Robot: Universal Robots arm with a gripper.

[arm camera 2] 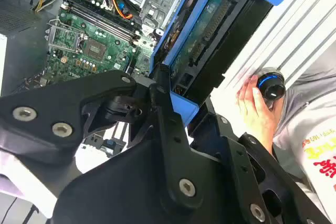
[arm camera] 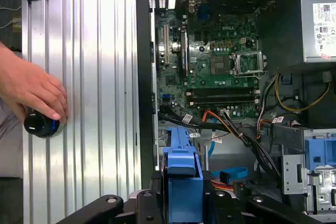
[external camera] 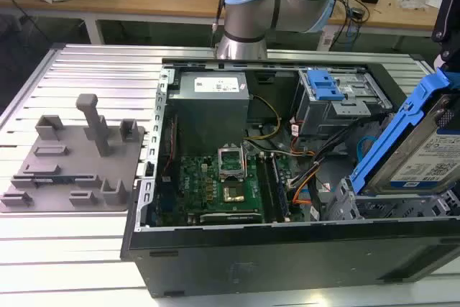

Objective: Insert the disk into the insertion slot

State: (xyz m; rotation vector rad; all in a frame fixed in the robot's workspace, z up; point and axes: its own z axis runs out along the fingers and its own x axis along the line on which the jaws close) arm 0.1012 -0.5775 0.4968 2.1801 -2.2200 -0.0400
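Right now your gripper [arm camera 2: 181,98] pinches the disk [external camera: 420,152] by its blue frame. The disk hangs steeply tilted, its lower end just above the grey cage's insertion slot [external camera: 363,205], long axis slanting down toward it.

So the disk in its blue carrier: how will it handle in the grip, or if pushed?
Probably stiff: the disk is a metal slab in a moulded blue frame, held tilted with no visible sag. Likely dense for its size. The gripper clamps smooth plastic, so it may slip or pivot if pushed off-axis. The bare circuit board underneath looks fragile.
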